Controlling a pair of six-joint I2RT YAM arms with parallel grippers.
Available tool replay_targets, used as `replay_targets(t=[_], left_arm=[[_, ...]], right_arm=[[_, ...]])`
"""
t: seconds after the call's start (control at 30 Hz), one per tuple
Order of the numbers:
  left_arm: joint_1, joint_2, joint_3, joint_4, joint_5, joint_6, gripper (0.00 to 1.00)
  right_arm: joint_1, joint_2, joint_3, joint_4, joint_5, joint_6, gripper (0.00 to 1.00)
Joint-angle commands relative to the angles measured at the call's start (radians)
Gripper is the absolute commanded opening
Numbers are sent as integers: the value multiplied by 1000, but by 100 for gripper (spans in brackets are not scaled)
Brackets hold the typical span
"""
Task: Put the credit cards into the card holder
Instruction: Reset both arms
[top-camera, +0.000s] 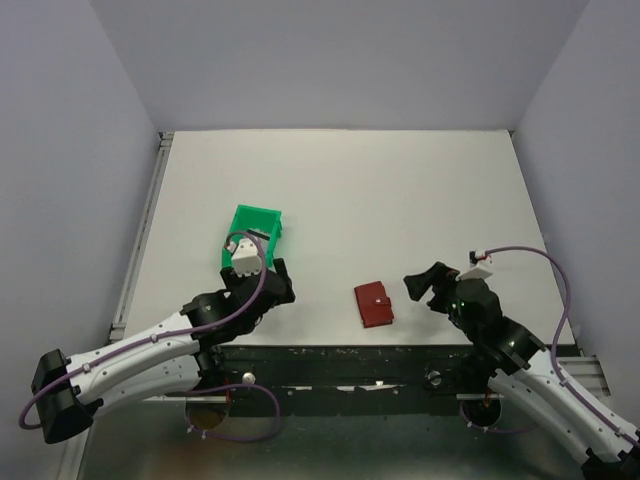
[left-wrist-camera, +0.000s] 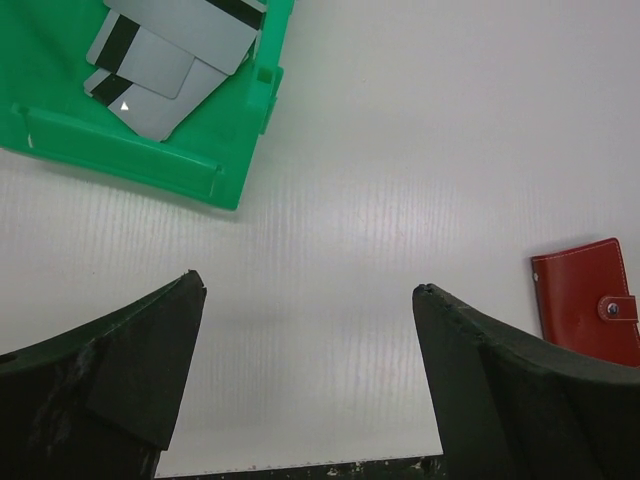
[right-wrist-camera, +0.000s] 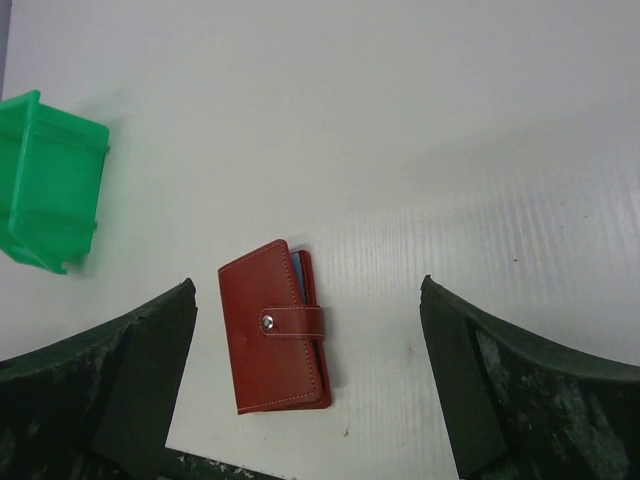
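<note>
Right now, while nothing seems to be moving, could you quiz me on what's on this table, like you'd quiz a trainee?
1. True or false: the card holder lies shut, its strap snapped across the front.
2. Where are the credit cards? A: in the green tray. B: loose on the bare table. C: stacked on top of the card holder.
3. Fill in: the left gripper and the right gripper both have their jaws ____ and hold nothing.

Key: 1 true; 2 A; 3 open.
</note>
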Motion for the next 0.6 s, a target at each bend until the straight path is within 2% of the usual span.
replay_targets(t=[0.0,0.57], left_arm=[[-3,-51,6,-16,-41,2,99],[-3,-182,-35,-16,-55,9,99]], right_arm=[[-2,-48,-30,1,89,0,100],[-2,-60,-22,15,161,-64,100]])
